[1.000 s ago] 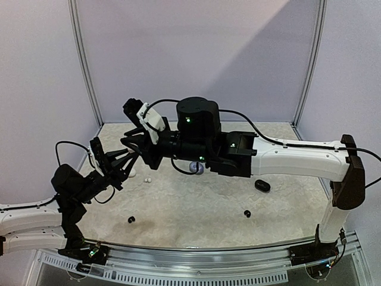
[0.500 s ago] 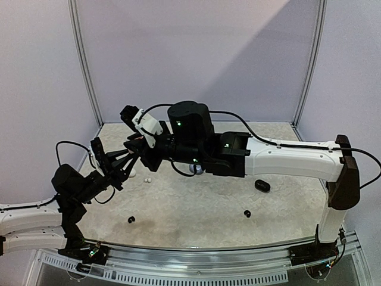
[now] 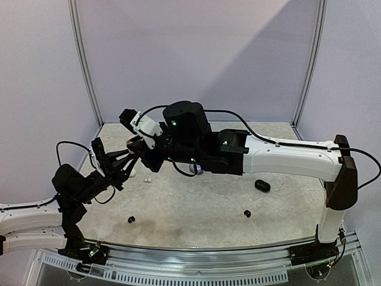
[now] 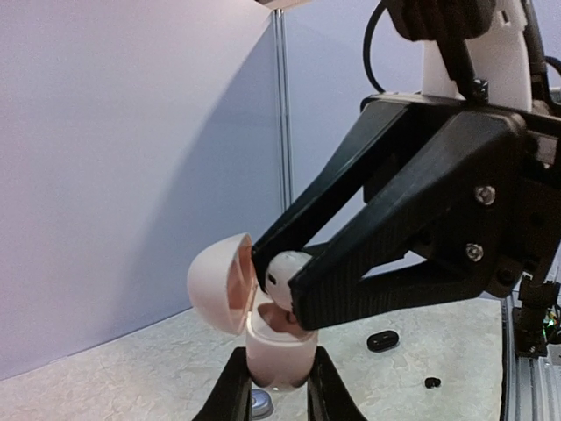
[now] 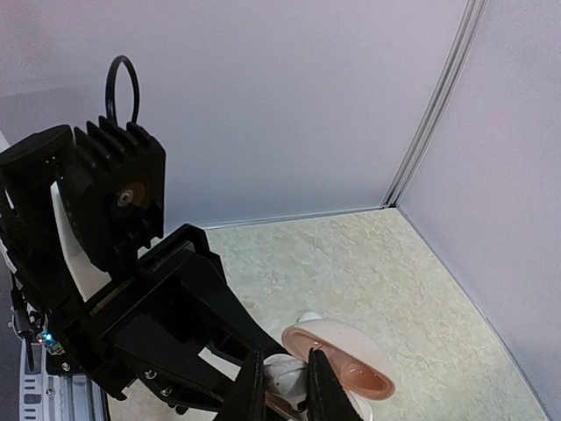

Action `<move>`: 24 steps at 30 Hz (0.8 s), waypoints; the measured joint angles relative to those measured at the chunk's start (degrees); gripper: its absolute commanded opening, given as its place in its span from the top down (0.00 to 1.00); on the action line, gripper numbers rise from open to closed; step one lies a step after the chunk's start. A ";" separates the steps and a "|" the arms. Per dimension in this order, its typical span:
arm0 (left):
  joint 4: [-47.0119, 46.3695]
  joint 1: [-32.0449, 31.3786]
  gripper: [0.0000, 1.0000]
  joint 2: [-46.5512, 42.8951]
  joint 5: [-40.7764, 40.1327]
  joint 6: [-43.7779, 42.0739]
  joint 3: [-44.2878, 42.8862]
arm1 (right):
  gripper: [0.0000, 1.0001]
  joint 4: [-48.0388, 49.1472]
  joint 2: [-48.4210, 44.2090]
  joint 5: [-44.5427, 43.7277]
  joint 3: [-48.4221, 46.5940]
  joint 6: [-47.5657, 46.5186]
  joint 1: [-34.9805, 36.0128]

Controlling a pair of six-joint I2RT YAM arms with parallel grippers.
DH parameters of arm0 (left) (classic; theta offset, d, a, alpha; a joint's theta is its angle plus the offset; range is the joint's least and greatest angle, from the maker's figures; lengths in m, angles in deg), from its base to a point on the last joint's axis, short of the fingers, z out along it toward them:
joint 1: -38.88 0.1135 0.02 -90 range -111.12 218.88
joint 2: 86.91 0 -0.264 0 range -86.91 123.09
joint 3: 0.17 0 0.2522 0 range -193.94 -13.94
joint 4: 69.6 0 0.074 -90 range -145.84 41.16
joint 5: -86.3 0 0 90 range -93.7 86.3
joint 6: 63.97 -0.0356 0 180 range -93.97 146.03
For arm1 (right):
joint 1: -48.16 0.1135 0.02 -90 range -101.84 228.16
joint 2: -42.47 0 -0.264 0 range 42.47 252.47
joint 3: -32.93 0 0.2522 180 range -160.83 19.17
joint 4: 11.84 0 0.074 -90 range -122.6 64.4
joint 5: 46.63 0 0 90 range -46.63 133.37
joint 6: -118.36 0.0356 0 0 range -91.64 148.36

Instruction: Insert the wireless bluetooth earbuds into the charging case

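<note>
Pinching a white earbud [image 4: 282, 270] tight, right gripper [image 5: 286, 386] holds it just over the open pink charging case [image 4: 279, 355], clamped in the left gripper [image 4: 279, 399] above mottled beige tabletop [image 3: 202, 208], lilac walls [image 3: 196, 53] around.

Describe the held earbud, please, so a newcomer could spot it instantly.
Follow the white right arm to its gripper. Pinched there, above the open pinkish charging case the left gripper holds, is a white earbud; other buds lie on the table.
</note>
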 measured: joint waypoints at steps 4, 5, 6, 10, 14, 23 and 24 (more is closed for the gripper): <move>0.00 0.00 1.00 0.00 -0.46 0.00 0.00 | 0.80 -1.53 0.87 0.00 -1.79 0.00 0.00; 0.02 0.00 1.00 0.00 -0.61 -0.02 0.00 | 0.73 -1.79 1.03 -0.07 -2.05 0.00 0.00; 0.07 0.00 1.00 0.00 -0.66 -0.02 0.00 | 0.70 -2.08 1.11 -0.17 -2.23 -0.09 0.00; 0.44 0.00 1.00 0.02 -0.50 -0.20 0.00 | 0.64 -2.73 1.46 -0.28 -2.73 -0.07 0.15; 0.50 0.00 1.00 0.02 -0.37 -0.22 0.00 | 0.62 -3.19 1.60 -0.52 -3.13 -0.02 0.33; 0.44 0.00 1.00 0.02 -0.35 -0.22 0.00 | 0.54 -4.20 1.60 -0.48 -3.76 -0.22 0.37; 0.46 0.00 1.00 0.02 -0.35 -0.22 0.00 | 0.54 -4.26 1.60 -0.46 -3.76 -0.22 0.37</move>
